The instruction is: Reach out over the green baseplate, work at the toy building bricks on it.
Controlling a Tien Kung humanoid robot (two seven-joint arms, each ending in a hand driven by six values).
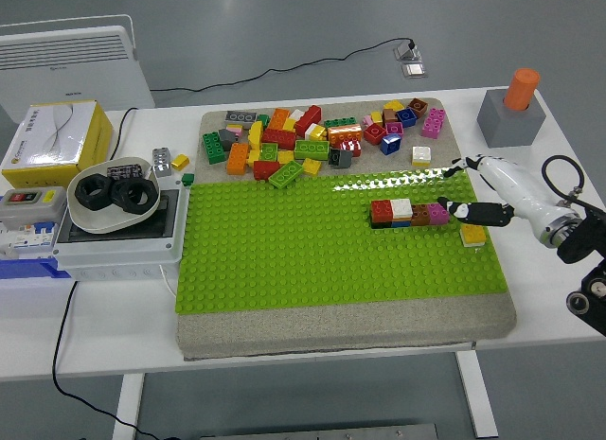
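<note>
a: where does the work stand?

b: take the green baseplate [284,251] as the landmark. on its right part sits a short row of bricks [409,213], red, white, then a pink one at the right end, with blue showing underneath, pressed onto the studs. just right of that row and a little nearer the plate's front edge, a single yellow brick [472,234] sits alone.

a: and the hand?

b: the right hand [481,189] hangs over the plate's right edge, released, holding nothing. one finger reaches toward the back of the plate, a dark-tipped one points at the pink end of the row without quite touching it, as far as i can tell. no left arm is in view.

a: so how would you do this step well?

b: my guess is the yellow brick is next. come down on it from above, pinch its long sides, and keep the wrist clear of the row so nothing gets knocked loose. if it goes onto the row, line up the studs first, then press straight down; a tilted push could lever the pink brick off.

a: and the spare stock?

b: the loose pile of bricks [312,137] lies along the back edge of the plate, well apart from the hand.
</note>
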